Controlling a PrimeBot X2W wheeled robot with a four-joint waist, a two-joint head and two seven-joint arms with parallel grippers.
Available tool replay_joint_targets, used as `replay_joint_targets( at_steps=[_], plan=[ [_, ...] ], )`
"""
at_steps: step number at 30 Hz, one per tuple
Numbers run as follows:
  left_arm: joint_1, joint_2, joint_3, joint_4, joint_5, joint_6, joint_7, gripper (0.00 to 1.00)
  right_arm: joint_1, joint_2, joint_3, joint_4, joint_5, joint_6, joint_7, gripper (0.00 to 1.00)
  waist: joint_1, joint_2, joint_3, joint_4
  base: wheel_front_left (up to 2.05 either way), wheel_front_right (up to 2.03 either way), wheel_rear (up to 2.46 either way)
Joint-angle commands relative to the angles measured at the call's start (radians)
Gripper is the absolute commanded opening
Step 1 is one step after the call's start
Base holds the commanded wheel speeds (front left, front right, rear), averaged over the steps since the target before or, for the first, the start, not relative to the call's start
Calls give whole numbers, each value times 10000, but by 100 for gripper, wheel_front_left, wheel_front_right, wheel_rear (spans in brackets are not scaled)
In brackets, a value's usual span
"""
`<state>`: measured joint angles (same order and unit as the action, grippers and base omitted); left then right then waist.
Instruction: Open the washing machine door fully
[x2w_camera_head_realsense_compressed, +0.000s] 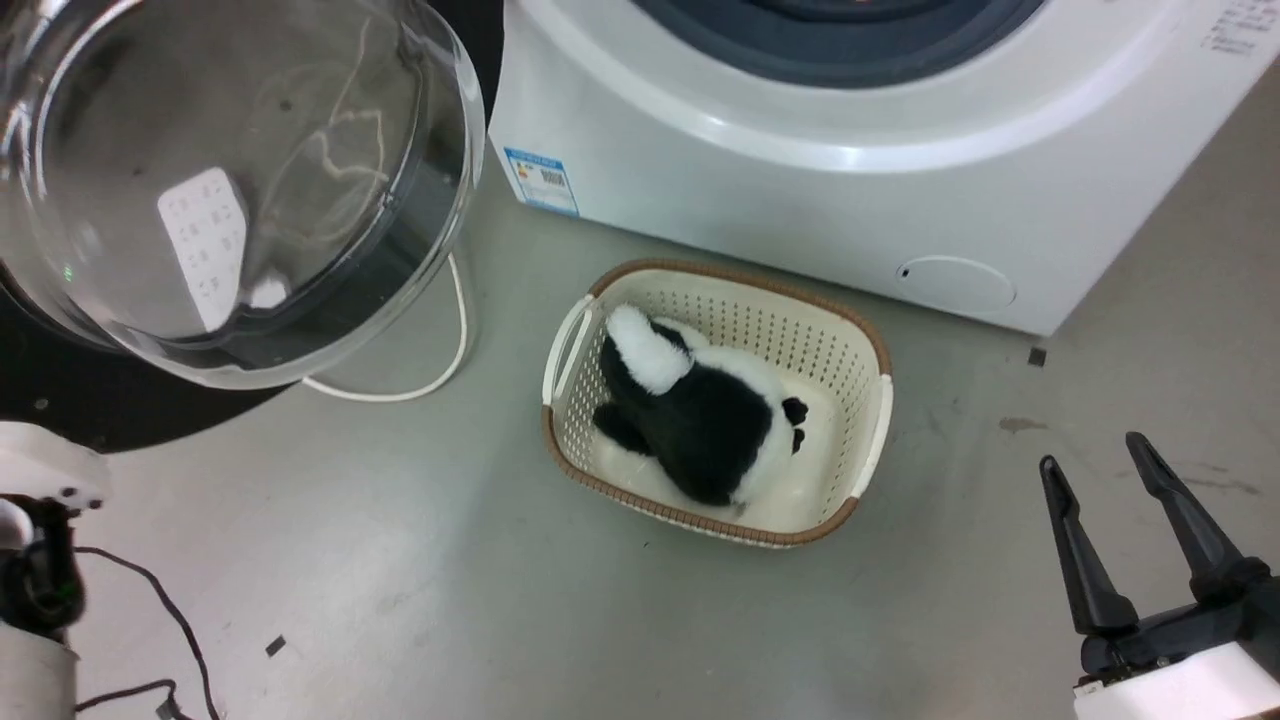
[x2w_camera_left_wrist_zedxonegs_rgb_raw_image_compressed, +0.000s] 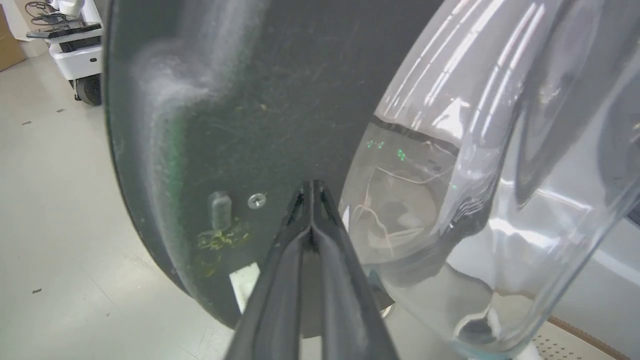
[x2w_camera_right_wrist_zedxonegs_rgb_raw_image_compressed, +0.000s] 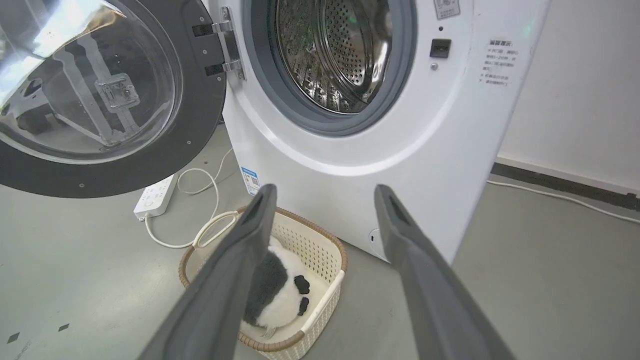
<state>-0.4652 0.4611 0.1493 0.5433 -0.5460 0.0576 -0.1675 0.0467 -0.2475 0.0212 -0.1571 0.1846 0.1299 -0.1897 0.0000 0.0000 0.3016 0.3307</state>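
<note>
Left gripper closed, fingers together, tips at the black inner face of the washing machine door, just beside its glass bowl. Right gripper spread wide, empty, above the floor. Door swung out on its hinges, left of the drum mouth. Basket with plush toy before the machine.

The right fingers hide part of the panda toy and its basket. Beyond their tips, the label is too small for us to read. Ahead of the left fingers, the washing machine door runs off the top edge; whether they touch it we cannot tell.
</note>
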Motion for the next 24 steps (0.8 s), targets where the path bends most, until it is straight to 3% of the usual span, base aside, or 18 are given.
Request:
replay_joint_targets(
  at_steps=[1, 8, 9, 10, 18, 24],
  plan=[
    [100, -9, -185, 45, 179, -121, -215, 0, -199, 173, -158, 151, -28, 8, -102, 100, 0, 0, -274, -78, 0, 0, 0],
    [711, -394, -934, -603, 696, -424, -596, 0, -258, 578, -507, 588, -168, 8, -358, 100, 0, 0, -1153, -321, 0, 0, 0],
    [1262, -700, -1495, -1537, 1016, -500, -643, 0, -288, 904, -660, 787, -392, 8, -490, 100, 0, 0, -1777, -608, 0, 0, 0],
    [1262, -700, -1495, -1537, 1016, -500, -643, 0, -288, 904, -660, 787, -392, 8, -490, 100, 0, 0, -1777, -608, 0, 0, 0],
    [2625, -1465, -2389, -3684, 1309, -217, -406, 0, -107, 1303, -709, 927, -894, 8, -626, 100, 0, 0, -2767, -1315, 0, 0, 0],
    [3808, -1966, -2834, -4579, 1554, 283, -394, 0, 197, 1577, -646, 1071, -1005, 8, -662, 100, 0, 0, -3266, -1975, 0, 0, 0]
  ],
)
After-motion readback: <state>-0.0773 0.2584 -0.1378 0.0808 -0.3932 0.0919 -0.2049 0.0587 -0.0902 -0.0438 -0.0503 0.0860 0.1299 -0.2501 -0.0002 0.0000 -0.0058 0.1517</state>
